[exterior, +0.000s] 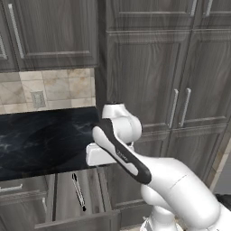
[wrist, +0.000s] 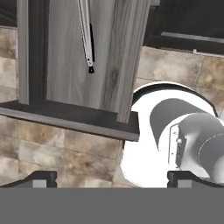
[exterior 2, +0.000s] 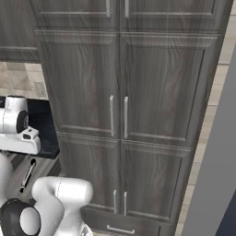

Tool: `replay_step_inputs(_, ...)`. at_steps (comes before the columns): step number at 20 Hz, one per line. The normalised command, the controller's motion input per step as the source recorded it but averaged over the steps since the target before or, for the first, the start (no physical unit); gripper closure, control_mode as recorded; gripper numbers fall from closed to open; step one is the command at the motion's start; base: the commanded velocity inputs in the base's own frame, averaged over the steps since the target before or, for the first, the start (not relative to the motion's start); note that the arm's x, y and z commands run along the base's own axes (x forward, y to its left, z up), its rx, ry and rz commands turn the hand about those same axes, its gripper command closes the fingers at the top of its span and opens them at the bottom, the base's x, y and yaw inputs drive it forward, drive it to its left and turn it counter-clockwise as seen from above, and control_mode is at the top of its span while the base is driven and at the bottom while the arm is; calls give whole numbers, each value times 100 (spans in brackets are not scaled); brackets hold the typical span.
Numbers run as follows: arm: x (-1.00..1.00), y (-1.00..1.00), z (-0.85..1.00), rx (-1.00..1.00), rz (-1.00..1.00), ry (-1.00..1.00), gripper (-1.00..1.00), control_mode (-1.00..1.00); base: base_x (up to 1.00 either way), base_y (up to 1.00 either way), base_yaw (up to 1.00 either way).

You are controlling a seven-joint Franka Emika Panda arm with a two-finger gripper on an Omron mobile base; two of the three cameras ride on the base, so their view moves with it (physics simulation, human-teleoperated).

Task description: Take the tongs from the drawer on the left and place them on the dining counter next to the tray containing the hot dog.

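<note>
The drawer (exterior: 74,221) stands pulled open under the black counter, its wood-grain floor (wrist: 65,57) bare except for the tongs. The tongs (exterior: 78,191) lie lengthwise inside it, a slim dark utensil with a silvery edge, also seen as the tongs (exterior 2: 27,176) and the tongs (wrist: 87,39). My gripper (wrist: 113,180) hangs above the drawer's front edge (wrist: 70,117), looking down, well clear of the tongs. Its fingertips (wrist: 41,178) stand wide apart with nothing between them, so it is open. The dining counter and the tray are out of view.
A black counter (exterior: 40,140) with beige tile backsplash (exterior: 54,88) runs above the drawer. Tall wood-grain cabinet doors (exterior 2: 120,92) rise to the right. A closed drawer (exterior: 13,188) sits to the left. Beige floor tiles (wrist: 52,151) lie below the drawer front.
</note>
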Motion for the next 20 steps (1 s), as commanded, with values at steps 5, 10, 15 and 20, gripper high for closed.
replay_step_inputs(5,47,42,-34,-1,-4,-2,-100,-100,0,0,0)
replay_step_inputs(10,48,47,-45,0,-3,-6,-100,-100,0,0,0)
replay_step_inputs(15,11,8,-33,0,0,-1,-100,-100,0,0,0)
replay_step_inputs(20,9,1,-43,0,0,-13,-100,-100,0,0,0)
